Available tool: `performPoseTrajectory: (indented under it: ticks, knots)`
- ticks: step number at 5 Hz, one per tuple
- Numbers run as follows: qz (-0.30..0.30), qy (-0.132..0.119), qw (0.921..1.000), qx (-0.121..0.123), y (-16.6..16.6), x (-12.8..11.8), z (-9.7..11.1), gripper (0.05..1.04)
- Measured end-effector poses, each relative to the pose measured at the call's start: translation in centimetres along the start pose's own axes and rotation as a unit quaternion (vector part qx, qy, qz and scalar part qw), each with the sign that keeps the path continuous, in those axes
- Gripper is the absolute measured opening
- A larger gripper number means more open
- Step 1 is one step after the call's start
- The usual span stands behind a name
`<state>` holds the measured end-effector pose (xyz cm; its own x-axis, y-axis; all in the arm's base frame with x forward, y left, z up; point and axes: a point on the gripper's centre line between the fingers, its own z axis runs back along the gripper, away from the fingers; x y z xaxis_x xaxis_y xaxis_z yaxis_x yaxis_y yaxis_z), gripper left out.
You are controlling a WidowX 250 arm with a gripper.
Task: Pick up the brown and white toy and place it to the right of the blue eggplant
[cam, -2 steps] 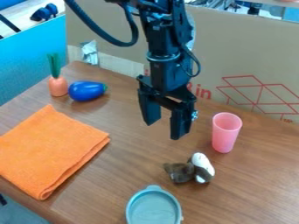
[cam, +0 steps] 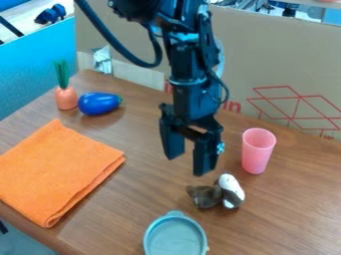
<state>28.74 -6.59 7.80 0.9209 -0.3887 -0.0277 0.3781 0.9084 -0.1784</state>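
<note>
The black gripper [cam: 188, 164] hangs over the middle of the table, its fingers apart with nothing between them. Just below it and slightly right lies a small brown and white plush toy [cam: 217, 193], the nearest thing to the fingertips. A pink cup [cam: 257, 151] stands upright to the right of the gripper. Toward the front edge sits a grey-blue open bowl [cam: 175, 238]. On the left, an orange cloth [cam: 56, 172] lies folded flat. Behind the cloth are a blue eggplant-shaped toy [cam: 99, 103] and an orange carrot toy with a green top [cam: 66, 96].
A cardboard panel [cam: 286, 74] with red print stands along the back of the wooden table [cam: 133, 199]. A blue panel [cam: 37, 69] borders the left side. Crumpled silvery foil [cam: 102, 60] is at the back left corner.
The gripper has come down and toward the front of the table, closer to the plush toy. It stays open, and the objects on the table have not moved.
</note>
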Motion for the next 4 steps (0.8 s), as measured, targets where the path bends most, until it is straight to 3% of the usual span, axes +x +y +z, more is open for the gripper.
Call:
performPoseTrajectory:
  ticks: [1,2,4]
  knots:
    - [-0.035,0.003,0.9993,0.01,-0.8,-0.6,-1.9,1.005]
    - [-0.079,0.028,0.9965,0.002,-2.0,-0.3,-3.7,1.005]
    - [-0.122,0.014,0.9924,-0.001,-3.5,1.1,-4.1,1.005]
